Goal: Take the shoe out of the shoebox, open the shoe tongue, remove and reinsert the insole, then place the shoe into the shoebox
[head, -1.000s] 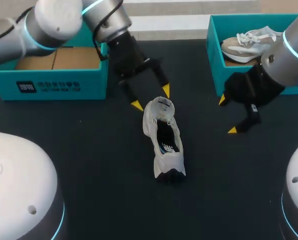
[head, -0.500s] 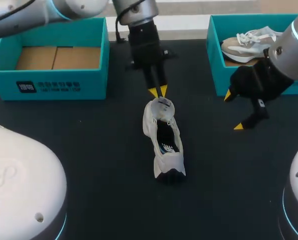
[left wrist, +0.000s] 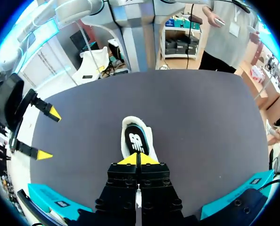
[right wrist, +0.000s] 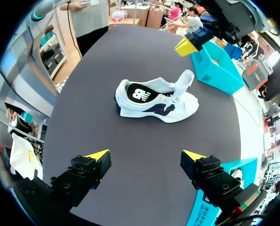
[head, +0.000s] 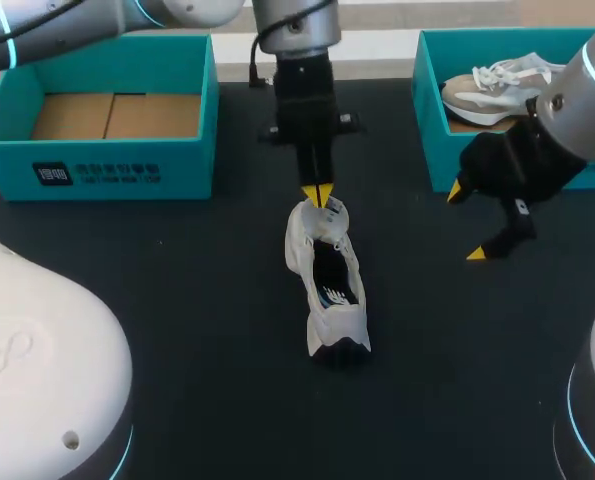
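We note the left gripper (head: 317, 194) fully closed on nothing, its tips just above the raised tongue (head: 326, 212) of the shoe (head: 329, 285). The shoe rests on its sole ahead of this gripper. The right gripper (head: 465, 222) is spread wide and empty, with the shoe ahead of it and well apart.

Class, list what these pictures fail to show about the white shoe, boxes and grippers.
- Head view: the left gripper's shut tips overlap the white mesh sneaker's raised tongue; contact unclear.
- Left wrist view: that gripper hides the sneaker's toe end.
- Head view: the right arm covers part of the beige shoe in the right-hand teal cardboard box.
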